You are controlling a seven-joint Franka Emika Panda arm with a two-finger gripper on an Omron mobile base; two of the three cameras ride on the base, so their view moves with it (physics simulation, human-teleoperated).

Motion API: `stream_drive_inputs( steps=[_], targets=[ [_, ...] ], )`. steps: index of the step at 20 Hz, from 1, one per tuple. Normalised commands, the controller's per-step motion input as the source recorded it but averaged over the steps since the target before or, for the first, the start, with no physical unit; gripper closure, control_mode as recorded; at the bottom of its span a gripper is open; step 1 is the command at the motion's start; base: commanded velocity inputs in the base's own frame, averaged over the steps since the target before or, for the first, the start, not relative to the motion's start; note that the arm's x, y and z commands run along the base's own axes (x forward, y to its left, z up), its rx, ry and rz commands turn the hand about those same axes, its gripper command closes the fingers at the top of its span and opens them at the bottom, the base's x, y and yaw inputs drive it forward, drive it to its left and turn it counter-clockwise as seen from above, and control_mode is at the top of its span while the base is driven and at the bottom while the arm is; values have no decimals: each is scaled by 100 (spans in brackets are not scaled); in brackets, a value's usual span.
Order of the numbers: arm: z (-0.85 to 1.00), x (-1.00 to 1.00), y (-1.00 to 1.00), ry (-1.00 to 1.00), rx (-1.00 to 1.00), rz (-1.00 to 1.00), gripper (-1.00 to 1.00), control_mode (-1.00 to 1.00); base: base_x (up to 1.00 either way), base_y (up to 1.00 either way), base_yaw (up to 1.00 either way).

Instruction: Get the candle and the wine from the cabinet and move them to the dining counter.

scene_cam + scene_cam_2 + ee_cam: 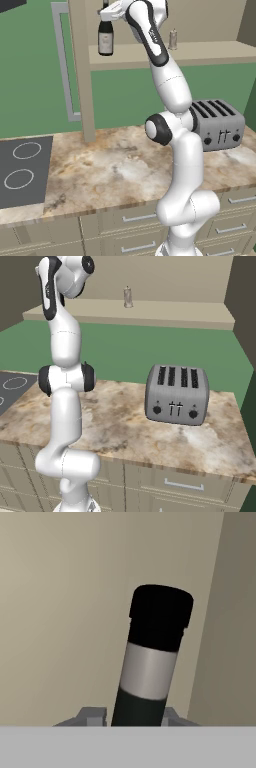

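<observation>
The wine (pixel 105 39), a dark bottle with a pale label, is upright at the left end of the open cabinet shelf (pixel 210 52). My gripper (pixel 105 14) reaches in from the right and is shut on its slim neck. In the hand view the black-capped neck of the wine (pixel 150 657) rises between my gripper (pixel 132 718) jaws, and both fingers press its sides. The candle (pixel 173 39) (pixel 128 297), a small pale stub, stands further right on the same shelf. The dining counter is out of view.
Below the cabinet runs a marbled worktop (pixel 115 170) with a grey toaster (pixel 217 124) (pixel 176 394) on the right and a dark cooktop (pixel 22 170) on the left. A beige upright panel (pixel 82 70) with a grey bar handle (pixel 64 65) stands left of the bottle.
</observation>
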Motion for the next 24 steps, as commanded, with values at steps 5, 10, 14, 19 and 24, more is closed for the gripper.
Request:
stream_drive_inputs(
  steps=[5, 10, 14, 19, 24],
  targets=[
    [0, 0, 0, 0, 0, 0, 100, -100, 0, 0, 0],
    [0, 0, 0, 0, 0, 0, 100, -100, 0, 0, 0],
    [0, 0, 0, 0, 0, 0, 100, -100, 0, 0, 0],
    [-3, -13, -26, 0, 0, -4, 100, -100, 0, 0, 0],
    [-1, -18, -33, 0, 0, -12, 100, -100, 0, 0, 0]
  ],
)
